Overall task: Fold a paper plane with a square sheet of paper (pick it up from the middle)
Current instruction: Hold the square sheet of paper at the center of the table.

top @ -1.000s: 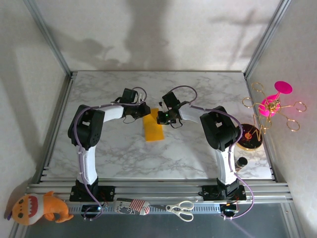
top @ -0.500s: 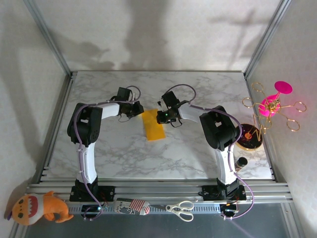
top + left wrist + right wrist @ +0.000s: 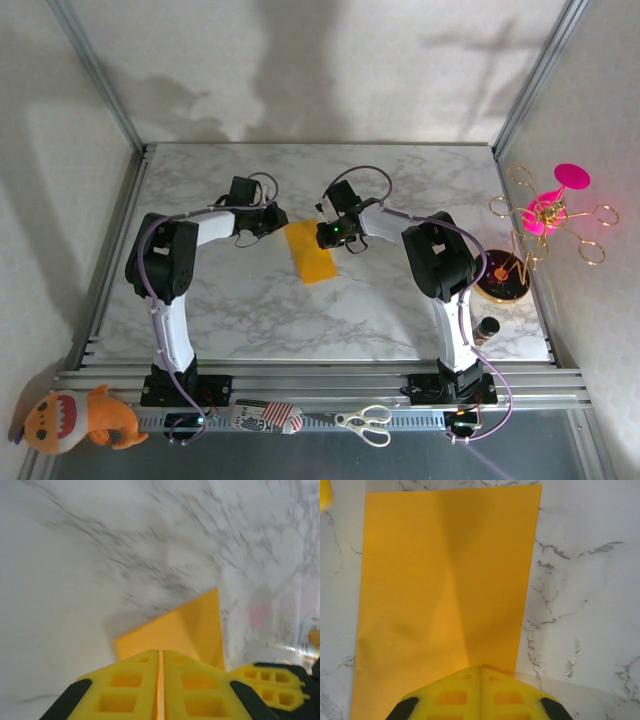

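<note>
from above, the orange paper [image 3: 314, 255], folded to a long strip, lies flat mid-surface [image 3: 250, 310] between the two arms. the left pincer [image 3: 278, 224] sits at the strip's far left corner and the right pincer [image 3: 322, 236] at its far right edge. the two tips are near each other.

left wrist: the left pincer [image 3: 161, 680] has its yellow fingers pressed together, low over the marble, with a corner of the paper [image 3: 185, 630] reaching up to the tips. the picture is blurred, so i cannot tell whether an edge is nipped between them. the right pincer's fingers [image 3: 267, 677] show just beside it.

right wrist: the right pincer [image 3: 480, 685] is nearly closed, and its tips most likely pinch the paper's [image 3: 445, 580] near edge. a soft crease runs lengthwise up the strip.

risks: the paper is thin and slick on marble. if the right tips press and drag, the strip may slide or turn and the next fold would come out skewed. the pincers are close enough that one careless sweep could knock them together or crumple the corner.

against a second ago, the left arm has swung outward and its pincer has drawn back from over the paper to the corner. the strip has turned slightly. the right pincer has hardly moved.
</note>
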